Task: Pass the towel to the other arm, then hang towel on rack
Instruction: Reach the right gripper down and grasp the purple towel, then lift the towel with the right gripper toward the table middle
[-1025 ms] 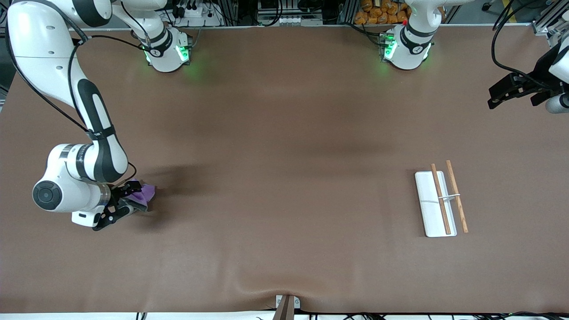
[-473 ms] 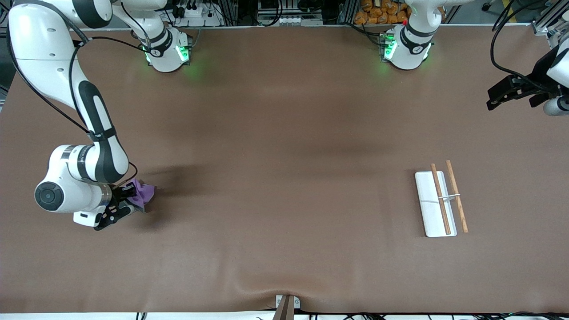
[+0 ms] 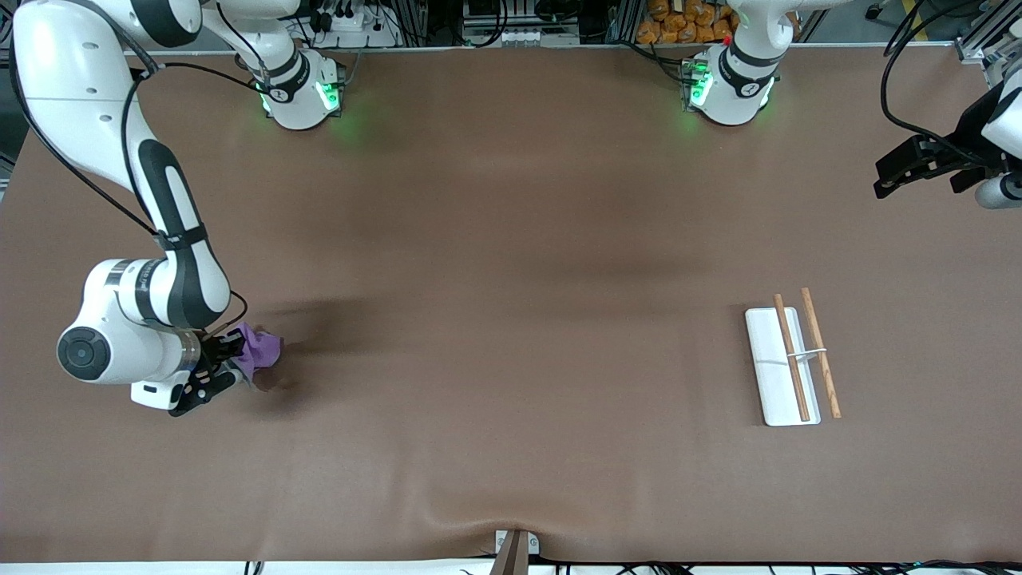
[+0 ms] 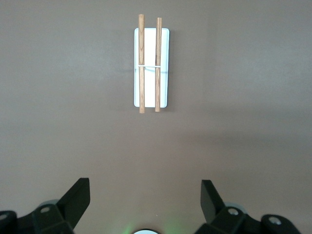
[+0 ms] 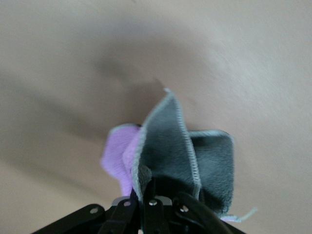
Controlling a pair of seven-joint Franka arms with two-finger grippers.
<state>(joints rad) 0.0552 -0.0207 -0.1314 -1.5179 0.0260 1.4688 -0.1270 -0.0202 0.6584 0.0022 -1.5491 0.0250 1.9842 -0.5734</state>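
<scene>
The towel (image 3: 260, 350) is a small bunched purple cloth with a dark grey reverse, at the right arm's end of the table. My right gripper (image 3: 236, 356) is shut on it, just over the table; in the right wrist view the towel (image 5: 180, 151) hangs folded from the shut fingers (image 5: 155, 204). The rack (image 3: 782, 366), a white base with two wooden rods, lies toward the left arm's end; it also shows in the left wrist view (image 4: 151, 67). My left gripper (image 3: 898, 172) is open and empty, waiting high over the table's edge at its own end.
The brown table mat (image 3: 511, 319) has a raised wrinkle at its edge nearest the front camera, by a small clamp (image 3: 515, 547). The arm bases (image 3: 299, 92) stand along the edge farthest from the front camera.
My right gripper has closed on the towel; a shadow now shows under it. The left arm has barely moved.
</scene>
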